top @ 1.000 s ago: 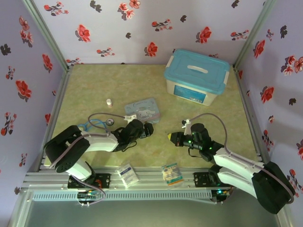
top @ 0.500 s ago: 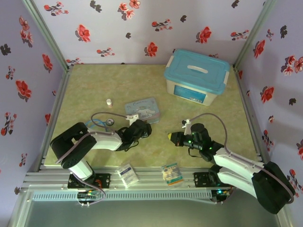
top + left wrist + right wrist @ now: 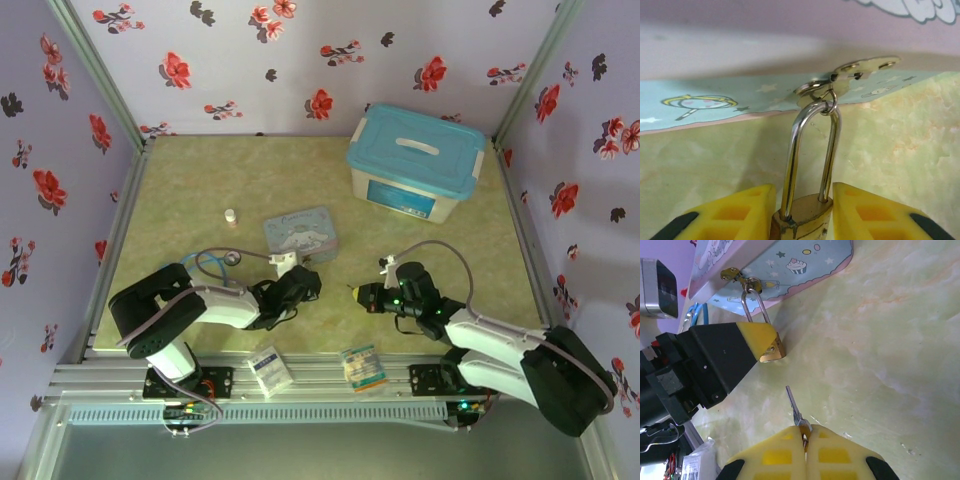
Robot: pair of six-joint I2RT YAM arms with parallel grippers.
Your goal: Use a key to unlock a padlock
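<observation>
The brass-gold padlock (image 3: 801, 219) hangs by its thin shackle from the hasp of the pastel cartoon tin (image 3: 300, 233). My left gripper (image 3: 802, 202) is closing on the padlock's body, a yellow finger on each side. In the right wrist view the padlock (image 3: 772, 351) sticks out of the left gripper's finger (image 3: 757, 340), its bottom face turned toward the key. My right gripper (image 3: 806, 432) is shut on the key (image 3: 794, 406), whose thin blade points at the padlock across a short gap. From above, the left gripper (image 3: 305, 283) and right gripper (image 3: 358, 294) face each other.
A blue-lidded box (image 3: 415, 160) stands at the back right. A small white cylinder (image 3: 231, 215) and a silver disc on blue tubing (image 3: 232, 258) lie left of the tin. Two packets (image 3: 270, 368) (image 3: 362, 366) rest on the front rail.
My right gripper has moved a little left with the key, nearer the padlock. The left arm has shifted and settled lower, now closing on the padlock at the tin.
</observation>
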